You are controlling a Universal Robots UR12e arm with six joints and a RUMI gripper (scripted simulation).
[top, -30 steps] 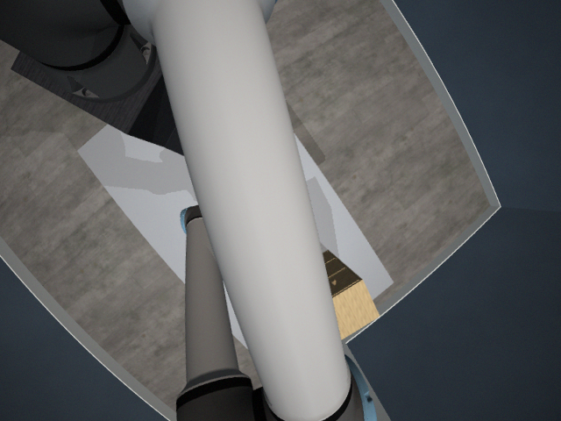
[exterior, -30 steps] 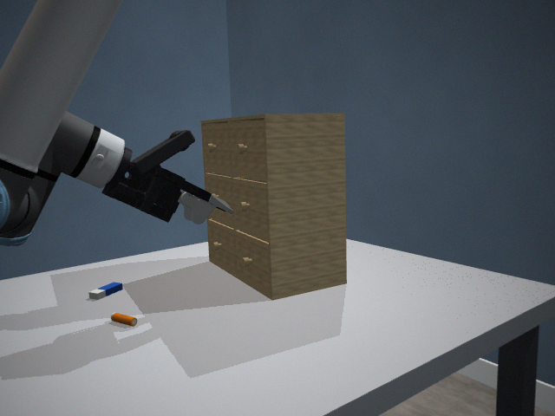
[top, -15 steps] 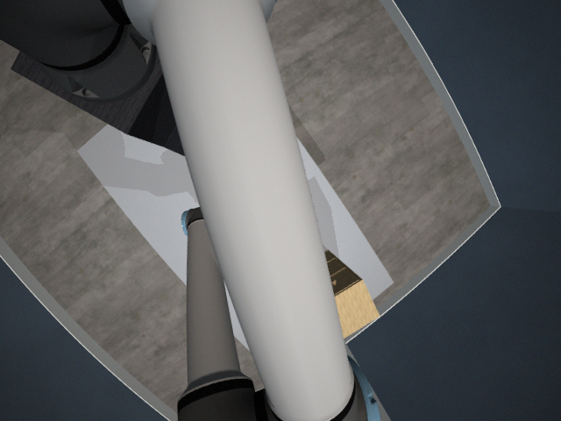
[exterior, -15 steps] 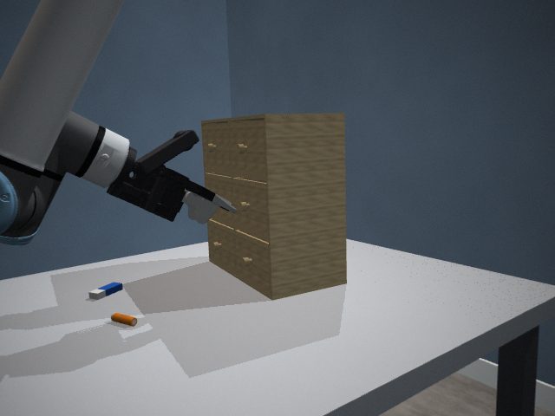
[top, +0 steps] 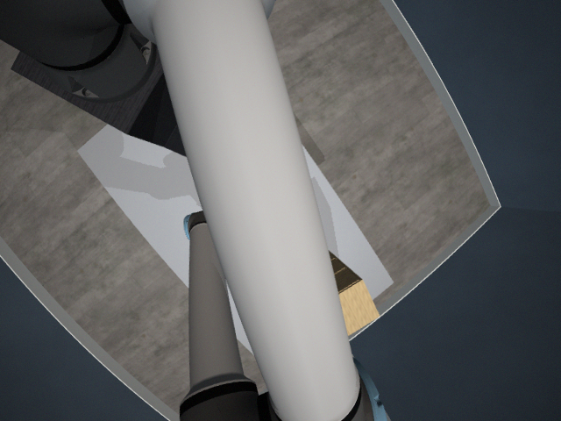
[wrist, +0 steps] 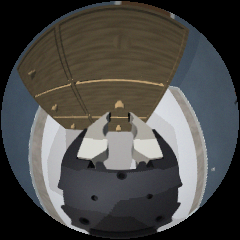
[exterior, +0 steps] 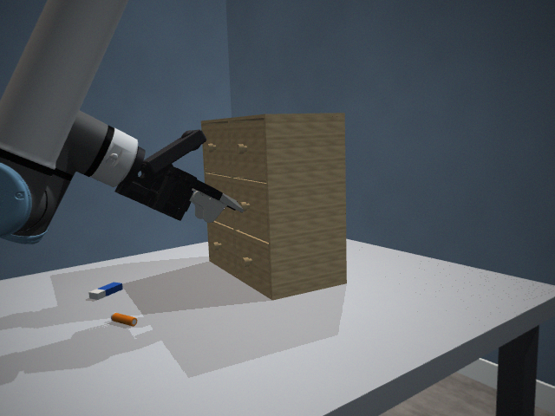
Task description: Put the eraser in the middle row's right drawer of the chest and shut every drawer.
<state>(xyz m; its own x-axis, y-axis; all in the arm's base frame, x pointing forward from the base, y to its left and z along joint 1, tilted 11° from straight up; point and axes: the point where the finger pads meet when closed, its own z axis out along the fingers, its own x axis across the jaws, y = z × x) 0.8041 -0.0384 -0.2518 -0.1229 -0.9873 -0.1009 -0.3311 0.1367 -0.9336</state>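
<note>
We have the early part of the job in front of us. The blue-and-white eraser (exterior: 106,290) lies flat on the counter (top: 145,217) (exterior: 426,340) (wrist: 172,100), out in front of the chest (top: 358,308) (exterior: 307,201) (wrist: 115,60) and, in the exterior view, on the far-edge side of the orange cylinder (exterior: 124,319). It is not yet stowed.

The chest stands upright close to the counter's far corner in that same view, and every drawer front we can make out looks shut. The top view hides most of this behind the arm.

Our gripper (exterior: 232,211) (wrist: 119,112) reaches towards the right drawer of the middle row (exterior: 254,224) (wrist: 140,95), its fingers a little apart with nothing clamped between them. Its tips are near that drawer's knob (exterior: 244,204) (wrist: 119,105), which sits roughly centred beyond the gap in the wrist view; we can't tell whether they touch it.

We judge the step in hand to be lining up on the knob. We still need to grip and draw the drawer out partway, fetch the eraser, drop it in, shut the drawer and back off. With no stops, too long a pull could bring the drawer right out. The cylinder should stay where it lies.
</note>
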